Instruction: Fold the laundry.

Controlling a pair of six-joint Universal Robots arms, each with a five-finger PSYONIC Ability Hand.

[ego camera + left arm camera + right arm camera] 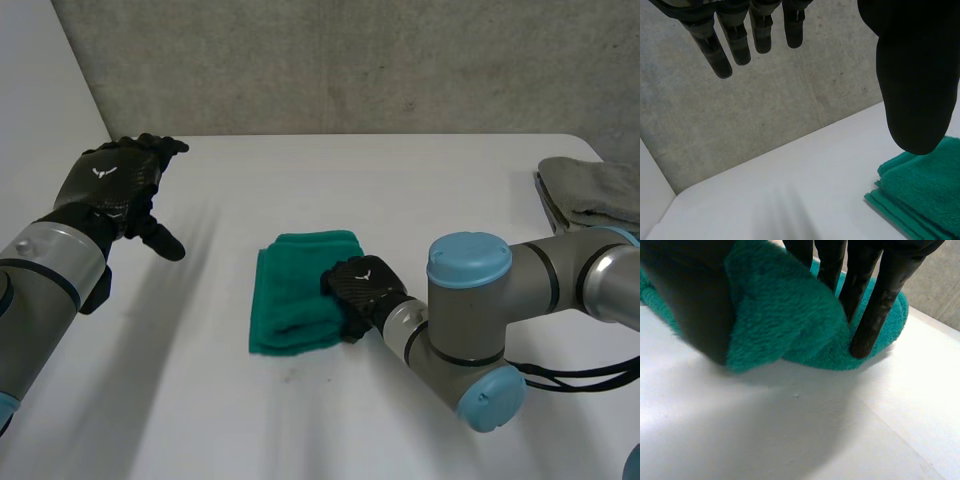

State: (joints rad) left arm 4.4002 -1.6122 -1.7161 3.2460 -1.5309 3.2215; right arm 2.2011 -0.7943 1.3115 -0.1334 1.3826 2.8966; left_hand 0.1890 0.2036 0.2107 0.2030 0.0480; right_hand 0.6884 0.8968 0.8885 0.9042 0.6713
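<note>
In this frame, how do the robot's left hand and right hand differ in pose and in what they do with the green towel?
The left hand is off to the side of the green towel, not touching it; the right hand is at the towel's edge. The left hand's fingers are straight and hold nothing; the right hand pinches a fold of towel between thumb and fingers. Both are black, over the white table.

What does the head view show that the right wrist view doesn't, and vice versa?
Head view, not the wrist: the left hand open above the table, and a grey folded cloth at its right edge. Right wrist view, not the head: the right hand pinching a raised fold of the green towel between thumb and fingers. Both: that hand, the towel, the table.
</note>
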